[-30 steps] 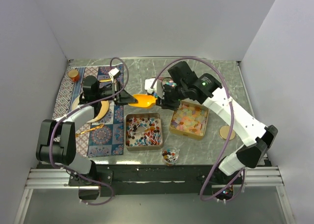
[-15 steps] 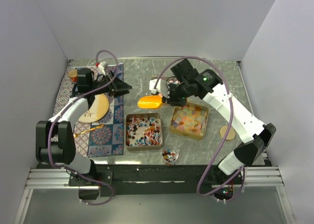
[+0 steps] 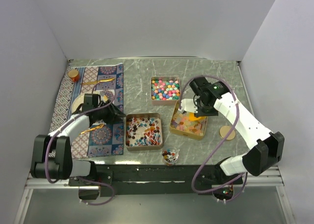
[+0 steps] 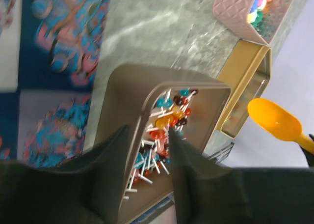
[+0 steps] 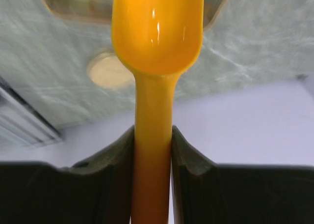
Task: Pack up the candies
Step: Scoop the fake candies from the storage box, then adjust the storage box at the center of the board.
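patterned mat (image 3: 93, 86): covers the left part of the tabletop (image 3: 137, 76). A small orange-topped jar (image 3: 73, 75) stands at its far left corner, and a pale plate (image 3: 77, 106) lies on it, partly under the left arm.
left claw (image 4: 147, 140): sits low at the mat's right edge, just beside the middle tin. Its jaws stand apart and clamp nothing. In the wrist view the tin's near corner shows in the gap; whether a finger touches it cannot be told.
middle tin (image 3: 128, 135): holds the lollipops, red, blue, orange and dark, on thin white sticks.
small cup (image 3: 170, 156): stands near the front edge, just in front of the middle tin, with a few mixed sweets (image 3: 169, 154) inside.
far tin (image 3: 151, 91): sits behind the middle tin, filled with bright round balls (image 3: 165, 89).
right tin (image 3: 186, 134): sits beside the middle tin and holds the translucent squares (image 3: 189, 123), yellow, pink and orange.
right claw (image 5: 152, 135): closed tight on the handle of the orange scoop (image 5: 157, 32), held above the right tin.
pale disc (image 3: 226, 132): lies flat on the tabletop, just right of the right tin.
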### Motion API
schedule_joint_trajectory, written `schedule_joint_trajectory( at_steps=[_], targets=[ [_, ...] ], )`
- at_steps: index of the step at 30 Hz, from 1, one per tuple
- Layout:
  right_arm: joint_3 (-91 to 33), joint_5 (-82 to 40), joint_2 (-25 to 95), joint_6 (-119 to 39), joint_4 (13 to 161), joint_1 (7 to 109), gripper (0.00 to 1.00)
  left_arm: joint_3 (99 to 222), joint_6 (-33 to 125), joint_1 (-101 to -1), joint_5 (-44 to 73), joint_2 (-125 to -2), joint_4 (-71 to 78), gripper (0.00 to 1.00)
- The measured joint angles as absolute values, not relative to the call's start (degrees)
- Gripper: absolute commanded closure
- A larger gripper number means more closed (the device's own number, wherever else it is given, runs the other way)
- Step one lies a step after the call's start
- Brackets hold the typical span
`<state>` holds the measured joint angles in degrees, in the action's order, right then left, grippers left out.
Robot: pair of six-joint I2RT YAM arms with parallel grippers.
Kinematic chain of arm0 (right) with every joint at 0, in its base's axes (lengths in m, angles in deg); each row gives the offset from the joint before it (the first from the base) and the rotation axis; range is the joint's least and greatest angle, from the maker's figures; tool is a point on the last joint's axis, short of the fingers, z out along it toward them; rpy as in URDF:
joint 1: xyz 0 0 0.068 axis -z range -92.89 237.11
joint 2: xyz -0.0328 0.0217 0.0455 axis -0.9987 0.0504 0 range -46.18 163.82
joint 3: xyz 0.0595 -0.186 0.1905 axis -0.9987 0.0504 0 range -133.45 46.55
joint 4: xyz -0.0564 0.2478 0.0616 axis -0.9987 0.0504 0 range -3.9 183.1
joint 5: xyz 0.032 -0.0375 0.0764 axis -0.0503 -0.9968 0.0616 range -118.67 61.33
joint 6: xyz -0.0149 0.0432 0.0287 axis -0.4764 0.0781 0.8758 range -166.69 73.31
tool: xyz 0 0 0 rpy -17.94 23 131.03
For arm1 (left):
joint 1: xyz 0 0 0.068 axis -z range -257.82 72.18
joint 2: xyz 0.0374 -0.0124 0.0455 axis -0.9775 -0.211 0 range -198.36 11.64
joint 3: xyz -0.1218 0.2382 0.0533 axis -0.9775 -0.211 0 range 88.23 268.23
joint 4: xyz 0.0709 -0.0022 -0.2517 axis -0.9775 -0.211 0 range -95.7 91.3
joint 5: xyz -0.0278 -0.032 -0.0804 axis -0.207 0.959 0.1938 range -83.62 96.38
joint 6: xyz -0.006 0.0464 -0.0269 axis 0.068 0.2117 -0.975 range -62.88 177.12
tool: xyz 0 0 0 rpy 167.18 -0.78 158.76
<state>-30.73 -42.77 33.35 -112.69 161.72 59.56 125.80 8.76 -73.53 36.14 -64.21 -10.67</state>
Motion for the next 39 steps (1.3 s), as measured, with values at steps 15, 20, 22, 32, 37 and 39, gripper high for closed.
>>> schedule_joint_trajectory(
  at_steps=[15, 20, 22, 32, 37, 39],
  targets=[
    [-28.0, -59.6, 42.5, -127.3, 155.7, 60.2, 1.0, 114.2, 1.7, -73.1, 35.5, -58.9, -9.8, 0.99],
    [-27.2, -61.2, 44.1, -129.6, 152.3, 60.2, 1.0, 112.7, -0.7, -71.8, 35.7, -63.2, -8.4, 0.99],
    [-27.2, -61.2, 44.6, -130.2, 152.2, 60.2, 1.0, 112.6, -1.2, -71.2, 36.1, -64.8, -7.7, 0.99],
    [-26.9, -56.3, 43.4, -132.0, 152.5, 60.2, 1.0, 114.9, -3.8, -68.0, 38.7, -72.3, -1.7, 0.99],
    [-26.9, -50.9, 42.0, -132.2, 153.2, 60.3, 1.0, 117.1, -3.8, -68.0, 38.7, -74.6, 0.0, 0.99],
    [-26.9, -49.5, 41.8, -132.3, 153.1, 60.3, 1.0, 117.9, -3.8, -68.0, 38.7, -75.3, 0.3, 0.99]
  ],
)
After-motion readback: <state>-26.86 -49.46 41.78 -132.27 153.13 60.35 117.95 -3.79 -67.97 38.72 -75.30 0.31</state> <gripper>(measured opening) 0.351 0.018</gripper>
